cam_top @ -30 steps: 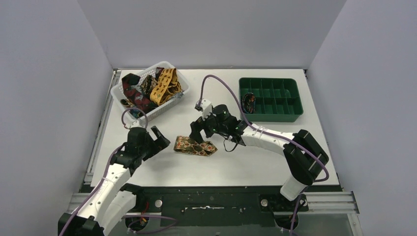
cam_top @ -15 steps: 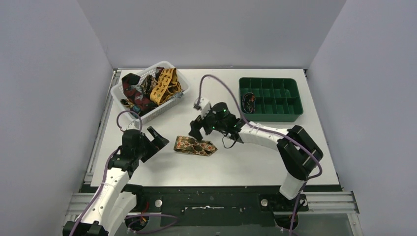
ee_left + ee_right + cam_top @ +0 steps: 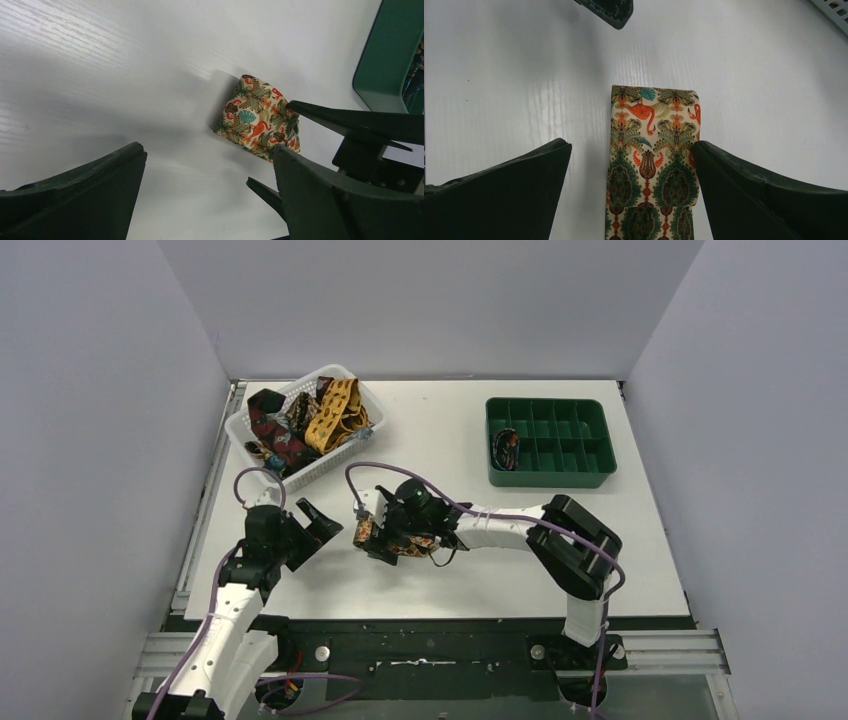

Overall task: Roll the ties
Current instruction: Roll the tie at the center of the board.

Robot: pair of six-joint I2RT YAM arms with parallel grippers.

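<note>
Swinging left across the counter since the earlier frame, the right fingers have come from the upper right of the folded tie to sit directly over it, near the centre of the top view. They are spread wide and grip nothing. In the right wrist view the cream, orange and green patterned tie lies flat between them, its folded end toward the top of the frame. One finger is just beside its right edge, though whether it touches cannot be told, and the other is well apart on the left. The left fingers have hardly shifted; they hang parted and empty just left of the tie. More ties are heaped in the white basket at upper left. A small dark coil sits in a left-hand compartment of the green tray at upper right.
</note>
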